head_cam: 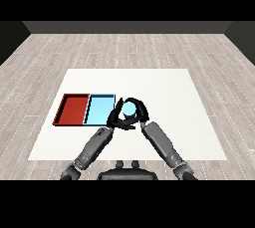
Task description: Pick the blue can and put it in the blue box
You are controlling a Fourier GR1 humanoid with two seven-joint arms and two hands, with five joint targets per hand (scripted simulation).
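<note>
The blue can point(130, 107) stands just right of the light blue tray point(99, 108), on the white table point(169, 92). My right hand point(141, 116) comes in from the right, and its fingers and thumb curl round the can. Close against the can's left side is my left hand point(116, 117), its fingers curled round it beside the tray's right edge. Both hands meet under the can, so its lower part is hidden. Nothing lies in the blue tray.
A red tray point(72, 109) lies directly left of the blue tray, sharing a side with it. White table surface stretches to the right and behind the hands. Both forearms cross the table's front edge.
</note>
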